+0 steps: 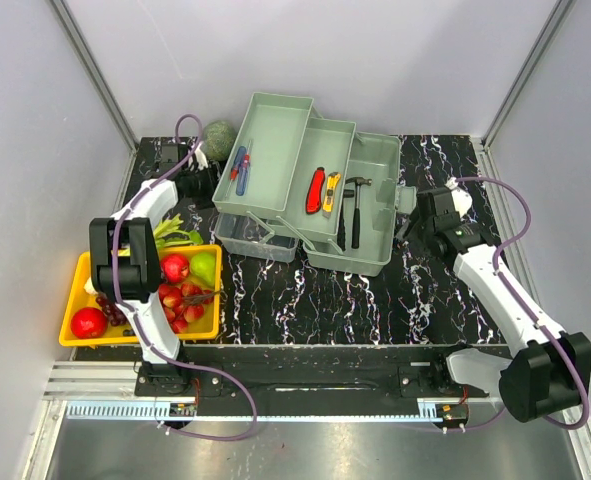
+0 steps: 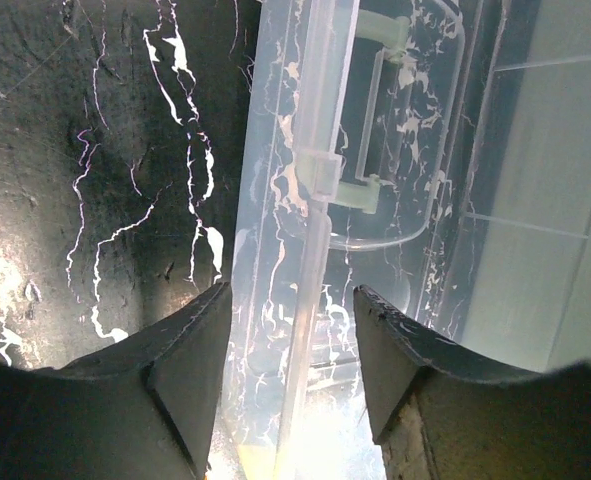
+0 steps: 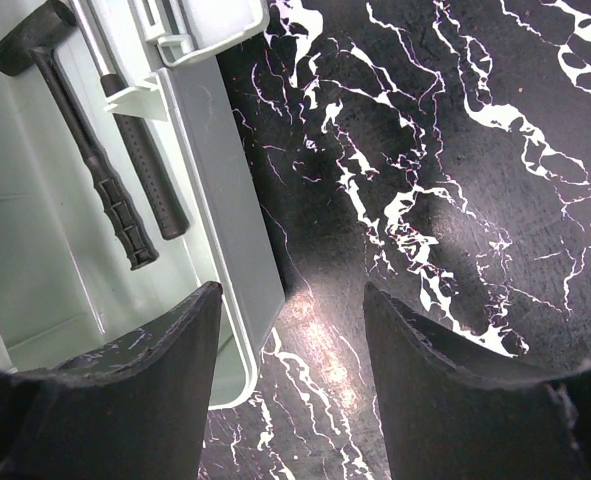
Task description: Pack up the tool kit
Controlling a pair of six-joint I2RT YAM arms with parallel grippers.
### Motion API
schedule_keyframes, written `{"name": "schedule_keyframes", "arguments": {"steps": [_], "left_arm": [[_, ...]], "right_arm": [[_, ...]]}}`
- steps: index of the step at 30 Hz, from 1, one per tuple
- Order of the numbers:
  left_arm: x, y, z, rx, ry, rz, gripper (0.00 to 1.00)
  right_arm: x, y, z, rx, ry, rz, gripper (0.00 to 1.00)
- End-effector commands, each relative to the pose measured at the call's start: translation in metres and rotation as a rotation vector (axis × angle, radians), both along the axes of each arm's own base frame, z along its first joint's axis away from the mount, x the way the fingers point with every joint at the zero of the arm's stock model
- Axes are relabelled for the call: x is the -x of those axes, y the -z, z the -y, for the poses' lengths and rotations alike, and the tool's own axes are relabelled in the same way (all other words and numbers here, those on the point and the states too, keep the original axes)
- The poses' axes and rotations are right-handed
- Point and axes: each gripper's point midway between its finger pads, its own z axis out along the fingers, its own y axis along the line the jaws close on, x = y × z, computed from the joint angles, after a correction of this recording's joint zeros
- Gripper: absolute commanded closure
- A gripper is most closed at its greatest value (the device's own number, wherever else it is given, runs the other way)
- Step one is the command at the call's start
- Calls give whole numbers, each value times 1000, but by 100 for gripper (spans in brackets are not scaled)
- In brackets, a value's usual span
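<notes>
From above and behind the arm bases, we look down on the whole counter (image 1: 375, 300), its near edge at the bottom. Our left wrist view sits close near the far left corner. It faces past the left pincer (image 2: 290, 300) onto the translucent lid (image 2: 305, 200), which the top view shares. Our right wrist view hangs close toward the right edge. It looks down past the right pincer (image 3: 290, 300) at the hammers (image 3: 125, 215) and the toolbox wall (image 3: 225, 200), both also in the top view.
</notes>
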Motion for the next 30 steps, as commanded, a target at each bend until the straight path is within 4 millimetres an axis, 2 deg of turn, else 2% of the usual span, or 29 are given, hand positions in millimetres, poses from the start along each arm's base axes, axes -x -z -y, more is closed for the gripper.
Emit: {"name": "schedule_keyframes", "arguments": {"steps": [1, 2, 3, 5, 10, 13, 17, 20, 25, 30], "left_arm": [[-7, 1, -3, -20, 9, 31, 46], [-7, 2, -3, -20, 9, 30, 49], [-6, 2, 7, -23, 35, 32, 53], [-5, 3, 8, -33, 42, 34, 60], [-5, 7, 16, -63, 72, 48, 67], [-5, 10, 13, -90, 63, 44, 74], [-6, 8, 10, -106, 57, 50, 86], [-7, 4, 11, -104, 58, 57, 100], [-8, -14, 12, -123, 53, 88, 100], [-12, -49, 17, -140, 43, 146, 100]], "right_arm": [[-2, -3, -1, -34, 9, 22, 36], [-1, -2, -1, -39, 11, 18, 36], [0, 2, -2, -46, 15, 10, 36], [1, 7, -4, -75, 19, -4, 36], [9, 23, -7, -160, 63, -39, 36], [13, 32, -9, -214, 83, -57, 37], [20, 50, -10, -276, 109, -94, 37], [24, 63, -12, -314, 123, -125, 37], [27, 84, -11, -338, 160, -173, 38], [21, 94, -9, -338, 174, -183, 40]]}}
